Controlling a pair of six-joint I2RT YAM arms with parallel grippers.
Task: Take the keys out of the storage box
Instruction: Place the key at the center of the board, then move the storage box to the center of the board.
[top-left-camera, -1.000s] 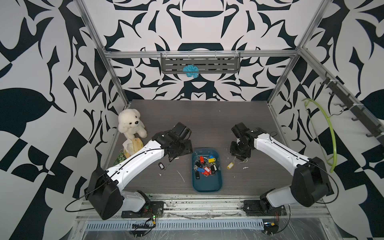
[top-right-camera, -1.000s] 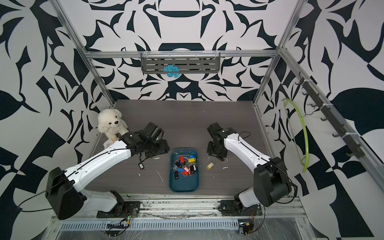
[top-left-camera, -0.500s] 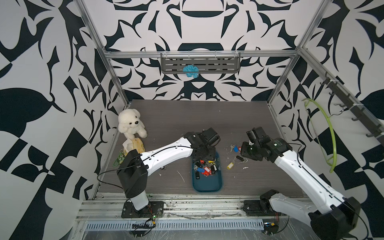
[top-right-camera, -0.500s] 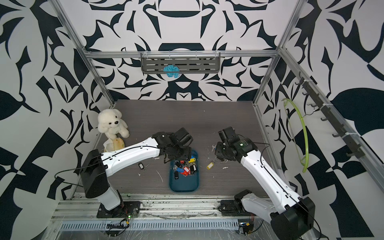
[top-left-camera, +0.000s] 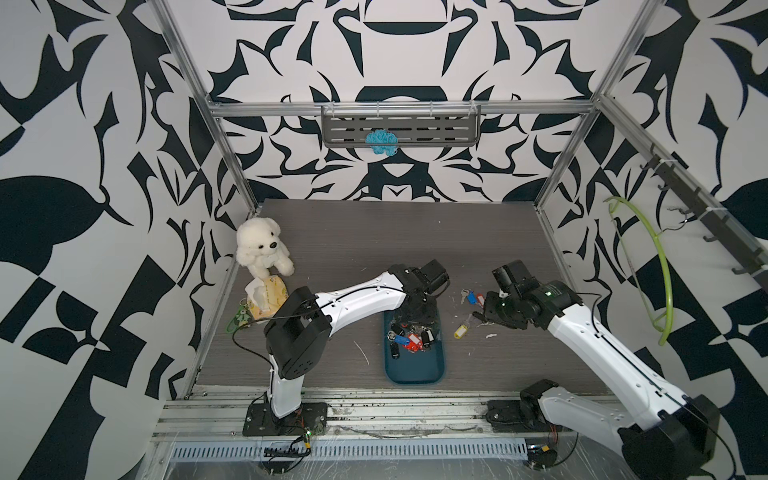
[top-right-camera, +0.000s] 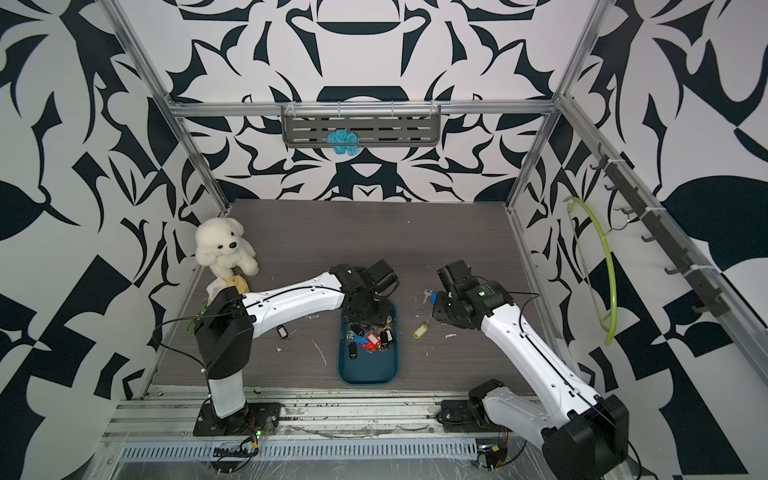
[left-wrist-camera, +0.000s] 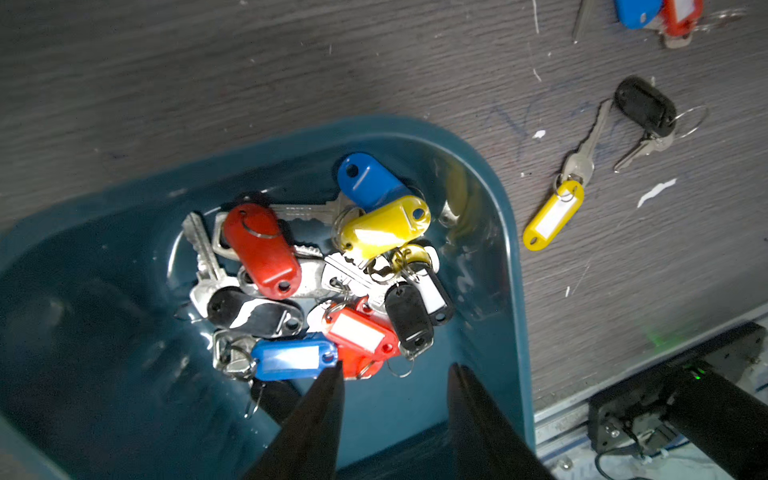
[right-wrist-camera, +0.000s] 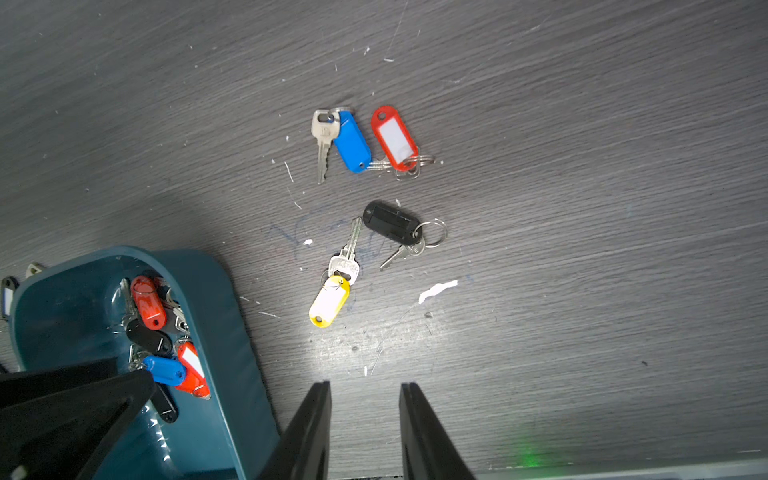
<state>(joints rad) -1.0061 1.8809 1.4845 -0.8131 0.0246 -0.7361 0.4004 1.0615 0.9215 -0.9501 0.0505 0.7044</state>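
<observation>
Left wrist view has the left end effector (left-wrist-camera: 395, 368) hanging with jaws apart and empty over the keys (left-wrist-camera: 332, 282), heaped at one end of the storage box (left-wrist-camera: 505, 249). Best to drop straight onto the nearest blue tag (left-wrist-camera: 293, 357) and pinch only that; the rings look tangled, though I can't be sure. The right end effector (right-wrist-camera: 365, 384) hovers unclenched and empty above the surface (right-wrist-camera: 582, 208).
</observation>
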